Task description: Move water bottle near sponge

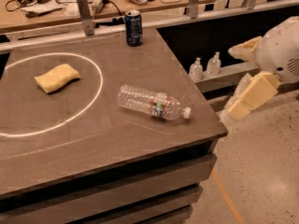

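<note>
Sideways, water bottle lies on table, apart from spread pincer beyond edge.

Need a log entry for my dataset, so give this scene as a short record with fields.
water bottle: on its side on the table, outside the white circle, cap pointing right
sponge: flat inside the white circle
soda can: upright near the table's back edge
claw: right of the table, over the floor, open, holding nothing
task state: water bottle apart from sponge, not yet moved
</note>
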You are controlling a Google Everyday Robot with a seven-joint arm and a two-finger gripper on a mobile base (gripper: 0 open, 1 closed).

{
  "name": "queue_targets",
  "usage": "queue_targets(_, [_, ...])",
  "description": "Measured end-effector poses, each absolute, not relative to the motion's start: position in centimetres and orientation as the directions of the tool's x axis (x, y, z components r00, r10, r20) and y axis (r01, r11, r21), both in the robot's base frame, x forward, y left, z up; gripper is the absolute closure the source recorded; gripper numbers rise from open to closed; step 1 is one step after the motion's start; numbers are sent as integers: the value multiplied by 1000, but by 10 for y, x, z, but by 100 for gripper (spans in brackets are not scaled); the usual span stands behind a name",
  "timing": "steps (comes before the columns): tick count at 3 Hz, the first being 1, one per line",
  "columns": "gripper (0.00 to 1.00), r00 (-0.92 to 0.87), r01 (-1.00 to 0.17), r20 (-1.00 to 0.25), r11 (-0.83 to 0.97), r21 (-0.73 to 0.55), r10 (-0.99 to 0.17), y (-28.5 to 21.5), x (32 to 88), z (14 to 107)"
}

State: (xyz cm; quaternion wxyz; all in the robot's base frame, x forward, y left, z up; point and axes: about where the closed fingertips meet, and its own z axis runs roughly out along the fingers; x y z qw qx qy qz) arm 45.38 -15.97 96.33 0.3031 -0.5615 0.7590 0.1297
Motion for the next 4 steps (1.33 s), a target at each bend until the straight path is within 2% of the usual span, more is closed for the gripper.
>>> queue_targets(1, [0,-168,-921,-672,357,-153,-721,-134,463,954])
queue_targets(2, [0,-184,-894,-734,421,-151,-654,-92,505,907])
queue_targets(4, [0,-161,-893,-737,415,-175,-657,-82,502,900])
